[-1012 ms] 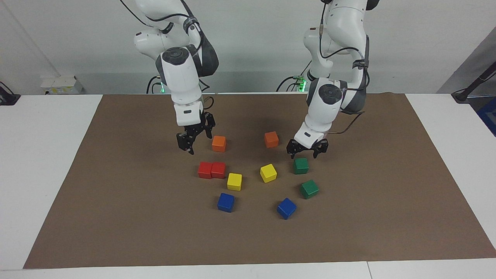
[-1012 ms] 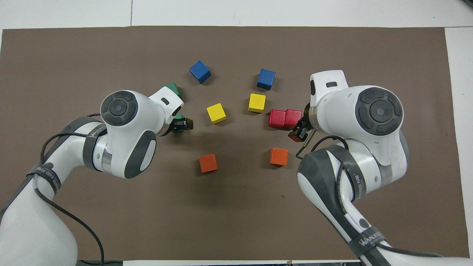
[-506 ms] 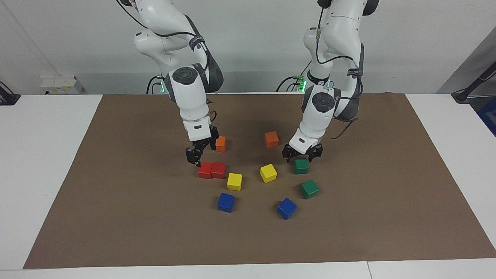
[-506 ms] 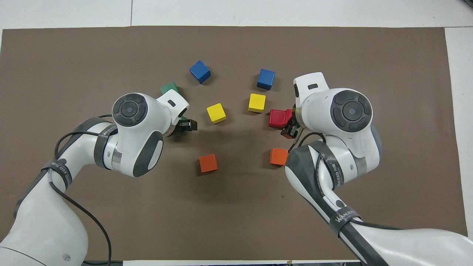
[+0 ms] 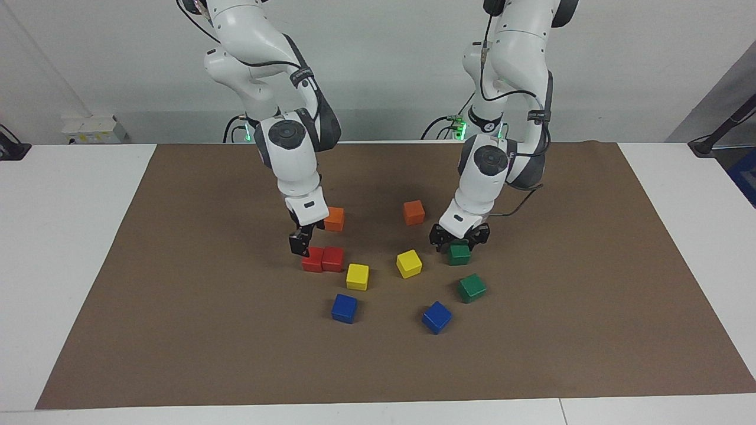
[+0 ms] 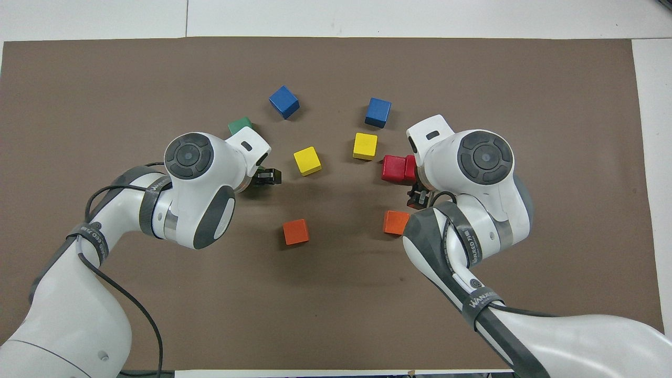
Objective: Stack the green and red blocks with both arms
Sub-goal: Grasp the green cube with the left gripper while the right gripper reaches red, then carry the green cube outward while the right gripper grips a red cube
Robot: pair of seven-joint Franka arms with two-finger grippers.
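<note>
Two red blocks (image 5: 312, 260) (image 5: 333, 258) lie touching side by side. My right gripper (image 5: 305, 237) is open and low over the red block toward the right arm's end of the table. In the overhead view the right wrist covers that block, and the other red block (image 6: 394, 168) shows. Two green blocks (image 5: 458, 254) (image 5: 472, 287) lie apart. My left gripper (image 5: 459, 238) is open and straddles the top of the green block nearer the robots. In the overhead view the left wrist hides that block, and the farther green block (image 6: 239, 125) shows.
On the brown mat (image 5: 177, 295) lie two orange cubes (image 5: 334, 218) (image 5: 413, 212) nearer the robots. Two yellow cubes (image 5: 357, 276) (image 5: 409, 263) lie between the red and green blocks. Two blue cubes (image 5: 344, 308) (image 5: 436, 317) lie farthest from the robots.
Both grippers have come down: the right one onto the outer red block, the left one onto the nearer green block. No block has moved.
</note>
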